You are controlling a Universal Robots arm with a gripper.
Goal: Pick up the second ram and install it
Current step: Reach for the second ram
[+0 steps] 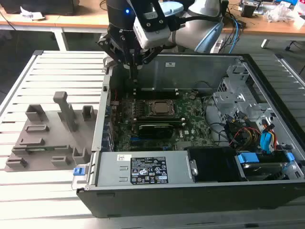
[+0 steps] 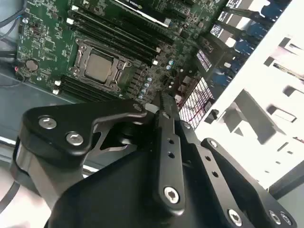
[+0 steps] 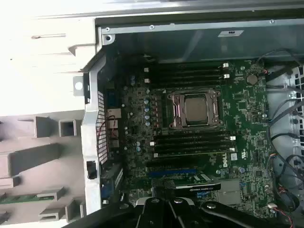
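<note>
Two fingers of the claw press together on nothing, well apart from the second ram.

matt black metal pincer, dull grey sheet-metal case

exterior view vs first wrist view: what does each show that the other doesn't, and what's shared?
Exterior view: the silver power supply box with printed labels, and the blue-plugged cables by the drive bay.
First wrist view: the round silver coin cell and the perforated metal side-wall grille.
Both: the large green motherboard, its metal-framed CPU socket, and the grey slotted fixture outside the case with the long flat green ram stick lying in it, plainest in the first wrist view.
</note>
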